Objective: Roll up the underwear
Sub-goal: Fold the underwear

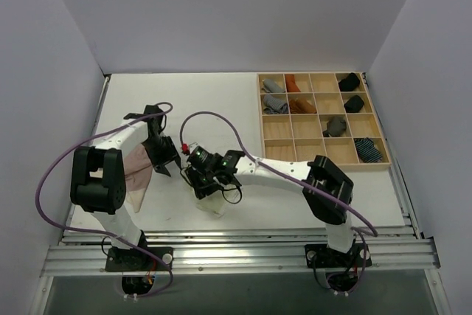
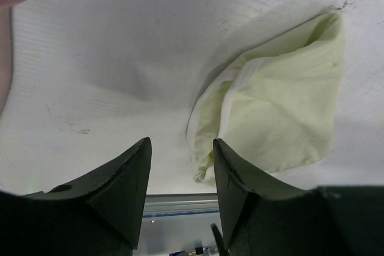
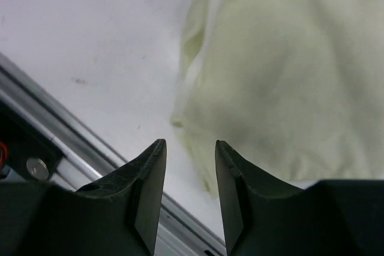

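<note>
A shallow wooden tray (image 1: 321, 158) divided into square compartments sits at the far right of the white surface (image 1: 206, 101), and several of its cells hold small rolled bundles: a grey one (image 1: 273, 85), a rust one (image 1: 293, 83), a black one (image 1: 349, 81) and a blue-striped one (image 1: 367, 150). To the left of the tray and nearer the arm bases lies the pale yellow-green cloth brief (image 2: 276, 106), loosely folded over itself with soft creases, flat on the surface and not rolled into a bundle. The right hand (image 3: 189, 148) hangs just above this brief's edge on the side away from the tray; its two dark fingers stand apart with only surface and the cloth's border showing through the gap, so it is released and grasps nothing. Farther left from the tray, the left hand (image 2: 180, 147) is also released, its fingers spread over bare surface beside the yellow-green brief and not touching it. The dusty pink cloth brief (image 1: 138, 170) lies farthest from the tray, spread on the surface and partly hidden under the left arm.
</note>
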Robot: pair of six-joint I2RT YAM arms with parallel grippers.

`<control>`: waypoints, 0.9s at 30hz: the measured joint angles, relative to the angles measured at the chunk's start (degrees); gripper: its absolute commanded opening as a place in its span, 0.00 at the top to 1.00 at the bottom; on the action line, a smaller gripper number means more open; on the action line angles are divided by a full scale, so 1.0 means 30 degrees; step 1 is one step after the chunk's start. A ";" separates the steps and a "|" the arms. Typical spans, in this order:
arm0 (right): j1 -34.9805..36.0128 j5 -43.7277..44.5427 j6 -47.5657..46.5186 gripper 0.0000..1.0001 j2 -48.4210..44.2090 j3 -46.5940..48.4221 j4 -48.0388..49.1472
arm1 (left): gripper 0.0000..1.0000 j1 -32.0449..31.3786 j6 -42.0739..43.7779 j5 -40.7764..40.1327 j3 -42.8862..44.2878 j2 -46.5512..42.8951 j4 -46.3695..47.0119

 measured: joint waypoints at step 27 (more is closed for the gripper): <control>0.3774 0.4648 -0.3432 0.65 0.0386 -0.1749 -0.0911 | 0.46 0.1545 0.0117 0.0299 0.0736 0.0648 -0.0386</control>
